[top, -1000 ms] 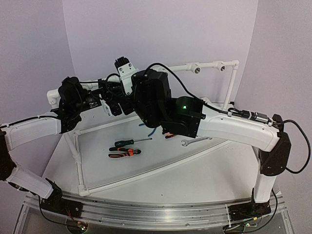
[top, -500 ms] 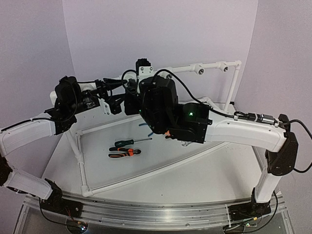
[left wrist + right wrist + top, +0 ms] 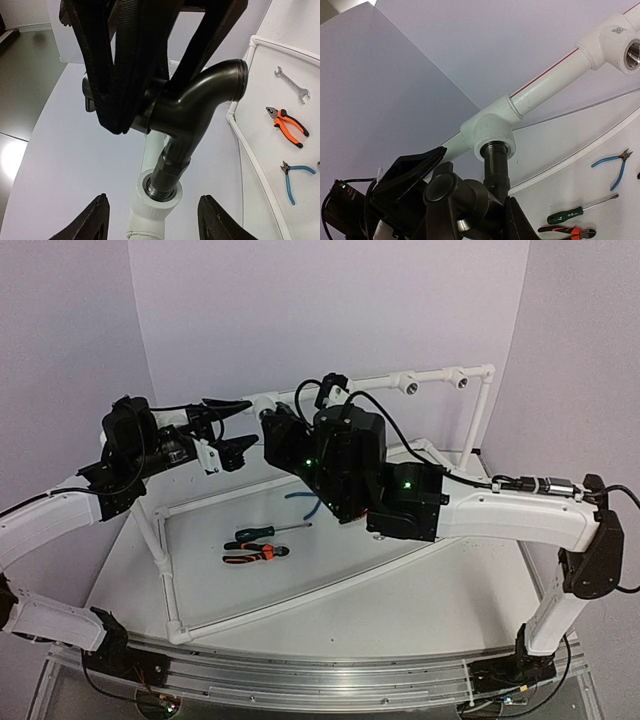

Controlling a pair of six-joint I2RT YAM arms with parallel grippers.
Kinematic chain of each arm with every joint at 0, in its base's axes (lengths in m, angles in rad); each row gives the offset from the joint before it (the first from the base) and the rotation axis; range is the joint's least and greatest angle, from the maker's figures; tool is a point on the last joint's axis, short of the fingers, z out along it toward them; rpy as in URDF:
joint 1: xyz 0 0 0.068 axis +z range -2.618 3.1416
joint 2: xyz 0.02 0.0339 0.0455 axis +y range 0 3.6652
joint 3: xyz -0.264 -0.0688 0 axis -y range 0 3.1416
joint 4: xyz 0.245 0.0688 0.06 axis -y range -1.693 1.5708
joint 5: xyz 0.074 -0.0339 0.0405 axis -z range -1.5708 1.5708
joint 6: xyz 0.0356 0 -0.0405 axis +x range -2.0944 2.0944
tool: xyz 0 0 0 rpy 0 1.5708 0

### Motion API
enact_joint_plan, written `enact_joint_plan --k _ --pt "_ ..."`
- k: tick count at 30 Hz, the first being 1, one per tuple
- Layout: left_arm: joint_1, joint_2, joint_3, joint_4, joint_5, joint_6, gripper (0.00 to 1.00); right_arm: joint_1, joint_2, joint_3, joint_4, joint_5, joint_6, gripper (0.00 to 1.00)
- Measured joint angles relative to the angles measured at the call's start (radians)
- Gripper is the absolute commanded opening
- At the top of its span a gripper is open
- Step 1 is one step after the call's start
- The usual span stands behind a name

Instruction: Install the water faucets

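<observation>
Rightward the right arm's elbow has swung, and the left arm has eased leftward. Left pincer (image 3: 152,225) hangs spread, one finger on either side of the white tee (image 3: 145,212), apart from it. Right pincer (image 3: 147,100) pinches the faucet (image 3: 200,107) by its body. The faucet's threaded end sits in the tee's socket, above the desk (image 3: 400,600).

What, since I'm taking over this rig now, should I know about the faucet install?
Left gripper: open, empty, facing the white tee fitting.
Right gripper: shut on the black faucet.
Faucet's threaded end sits in that fitting; threads show, so seating is unconfirmed.
Left to do: screw it home, release. Three more tees on the back pipe are empty.
</observation>
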Motion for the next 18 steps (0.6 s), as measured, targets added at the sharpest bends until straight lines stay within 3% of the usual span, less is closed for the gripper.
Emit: enact_joint_plan --k 6,12,14,18 --pt "-0.006 -0.006 -0.01 -0.014 -0.011 -0.022 0.62 0.0 -0.012 -0.031 0.022 -0.011 0.102 0.0" --pt "0.02 -0.061 -0.038 -0.044 -0.036 -0.02 0.67 -0.059 -0.024 -0.147 0.016 0.009 0.644 0.0" --pt "0.022 -0.065 -0.041 -0.022 -0.026 -0.014 0.67 -0.087 -0.004 -0.172 -0.016 0.014 0.732 0.0" --pt "0.021 -0.038 -0.04 0.015 -0.008 -0.008 0.67 -0.092 0.008 -0.172 -0.051 0.025 0.758 0.0"
